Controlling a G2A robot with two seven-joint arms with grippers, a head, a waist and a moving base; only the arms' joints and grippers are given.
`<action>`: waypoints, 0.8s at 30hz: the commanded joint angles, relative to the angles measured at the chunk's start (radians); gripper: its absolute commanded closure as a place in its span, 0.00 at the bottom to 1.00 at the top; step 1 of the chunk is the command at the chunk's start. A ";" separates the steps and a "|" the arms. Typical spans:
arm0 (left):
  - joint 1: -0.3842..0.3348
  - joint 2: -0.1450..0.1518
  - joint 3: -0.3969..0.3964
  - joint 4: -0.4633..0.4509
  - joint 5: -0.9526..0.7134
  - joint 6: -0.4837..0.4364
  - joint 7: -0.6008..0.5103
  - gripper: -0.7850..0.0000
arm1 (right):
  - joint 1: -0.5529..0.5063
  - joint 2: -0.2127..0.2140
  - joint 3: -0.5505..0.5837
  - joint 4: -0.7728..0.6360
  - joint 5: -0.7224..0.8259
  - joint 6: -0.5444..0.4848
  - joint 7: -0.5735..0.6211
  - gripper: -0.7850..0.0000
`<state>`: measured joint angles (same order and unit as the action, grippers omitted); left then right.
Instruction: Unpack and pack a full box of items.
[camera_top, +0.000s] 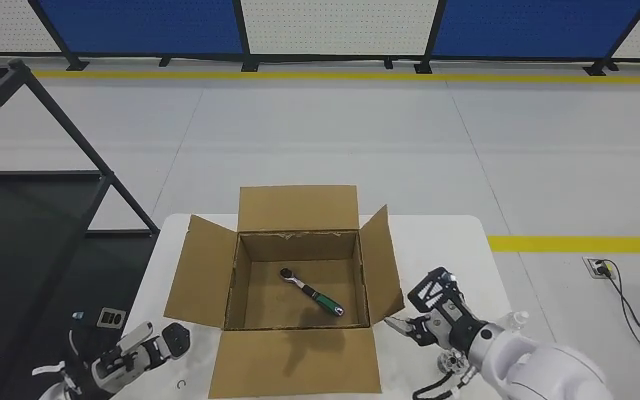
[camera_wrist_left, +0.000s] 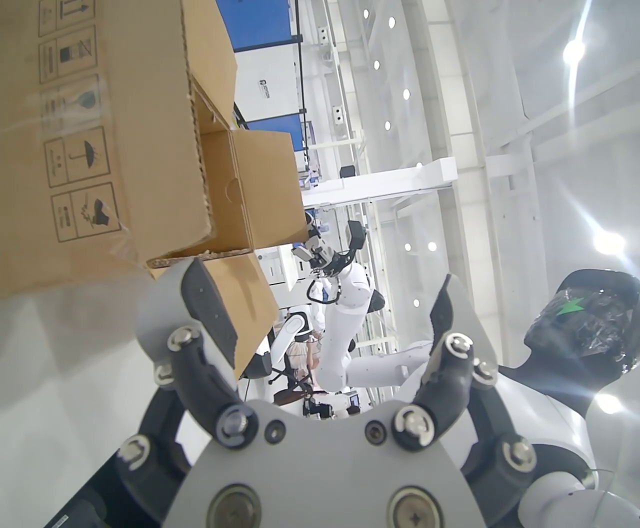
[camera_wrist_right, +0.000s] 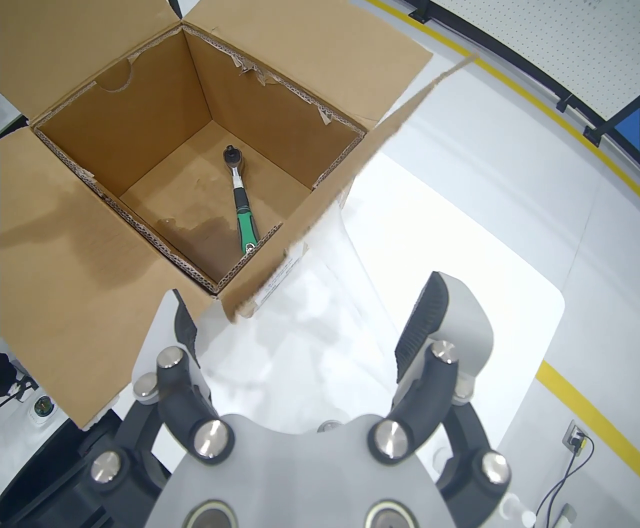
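Note:
An open cardboard box (camera_top: 212, 270) stands in the middle of the white table (camera_top: 430, 240), all its flaps spread outward. On its floor lies a ratchet wrench (camera_top: 311, 291) with a green and black handle, also seen from the right wrist as the wrench (camera_wrist_right: 240, 202) inside the box (camera_wrist_right: 65, 260). My right gripper (camera_top: 420, 300) is raised beside the box's right flap, open and empty, its fingertips (camera_wrist_right: 434, 295) apart over bare table. My left gripper (camera_top: 172, 340) is at the table's front left corner beside the left flap, open and empty, with the box's outer wall (camera_wrist_left: 90, 125) close by.
A black metal frame (camera_top: 70, 130) stands to the left of the table. A small ring-like bit (camera_top: 181, 384) lies on the table near the left gripper. A wall socket with a cable (camera_top: 598, 267) is on the floor to the right. Yellow floor tape (camera_top: 560, 243) runs past the table.

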<state>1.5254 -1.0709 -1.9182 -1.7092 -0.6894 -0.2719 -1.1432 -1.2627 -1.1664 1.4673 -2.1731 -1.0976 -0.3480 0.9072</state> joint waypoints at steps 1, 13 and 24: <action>0.016 0.000 -0.007 -0.013 -0.020 -0.007 -0.003 0.00 | -0.045 0.004 0.028 -0.042 0.005 -0.008 -0.018 0.00; 0.102 -0.003 -0.068 -0.112 -0.137 -0.026 -0.030 0.00 | -0.170 0.015 0.113 -0.166 0.045 -0.072 -0.065 0.00; 0.102 -0.003 -0.068 -0.112 -0.137 -0.026 -0.030 0.00 | -0.173 0.018 0.098 -0.172 0.008 -0.095 -0.055 0.00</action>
<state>1.6271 -1.0739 -1.9857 -1.8207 -0.8268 -0.2984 -1.1729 -1.4349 -1.1500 1.5731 -2.3418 -1.0626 -0.4300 0.8440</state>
